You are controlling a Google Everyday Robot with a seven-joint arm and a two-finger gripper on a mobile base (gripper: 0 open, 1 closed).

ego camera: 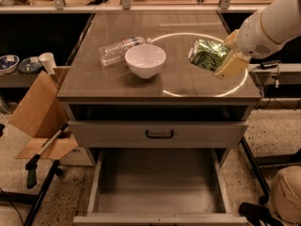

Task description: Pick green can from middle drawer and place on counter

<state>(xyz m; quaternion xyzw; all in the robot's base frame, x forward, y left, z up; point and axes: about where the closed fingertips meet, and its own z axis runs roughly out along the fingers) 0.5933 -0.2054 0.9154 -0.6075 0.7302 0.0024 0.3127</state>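
My gripper (220,60) reaches in from the upper right and is shut on the green can (207,54). It holds the can tilted on its side, just above the right part of the counter (113,86), inside the bright ring reflection. One tan finger (231,65) shows below and right of the can. The middle drawer (157,180) stands pulled open at the bottom, its grey floor bare.
A white bowl (145,60) sits mid-counter, left of the can. A clear plastic bottle (117,50) lies behind it to the left. A closed drawer front with a black handle (159,134) is above the open drawer. A cardboard box (35,112) stands at the left.
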